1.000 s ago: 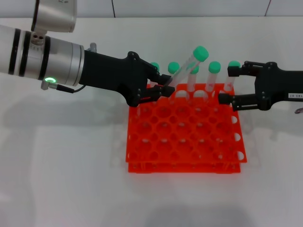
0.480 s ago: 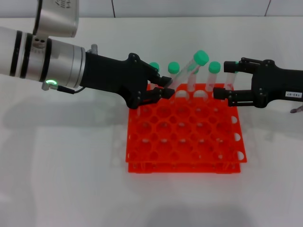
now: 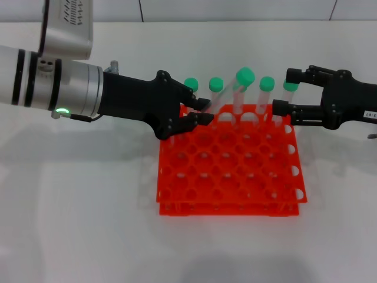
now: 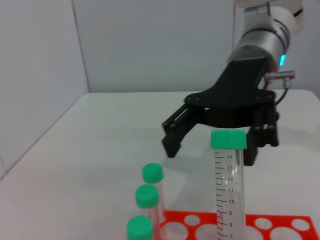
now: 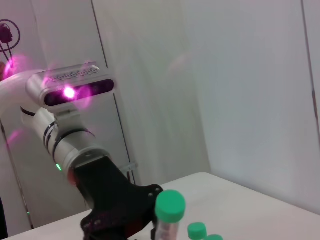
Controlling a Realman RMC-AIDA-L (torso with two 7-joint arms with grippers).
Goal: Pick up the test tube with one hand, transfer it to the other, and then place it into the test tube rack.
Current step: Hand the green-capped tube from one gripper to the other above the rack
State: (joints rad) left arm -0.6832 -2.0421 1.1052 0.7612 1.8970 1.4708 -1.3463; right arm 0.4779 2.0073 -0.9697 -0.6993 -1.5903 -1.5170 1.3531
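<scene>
Head view, items by size. Table [image 3: 70, 224]: white surface bearing all else. Test tube rack [image 3: 230, 165]: square orange-red two-tier grid of round holes, centre of the table, its back row holding green-capped tubes. Left gripper [image 3: 202, 111]: black two-finger unit on a thick silver-white arm with black bands and a green light, reaching in from the left to the rack's back-left corner; fingers pinched on the lower part of the test tube [image 3: 235, 91]. Right gripper [image 3: 284, 91]: black unit with a small white label, reaching in from the right at the rack's back-right corner; fingers spread apart, one above the other, holding nothing, a short way right of the held tube. Test tube: slim clear tube with green cap, leaning with the cap up and to the right, raised over the rack's back row between the two grippers; graduations legible in the left wrist view [image 4: 228, 185]. Other tubes [image 3: 216, 94]: upright in the back row, five caps visible, the rightmost just beside the right gripper's fingertips; whether they touch cannot be told.
</scene>
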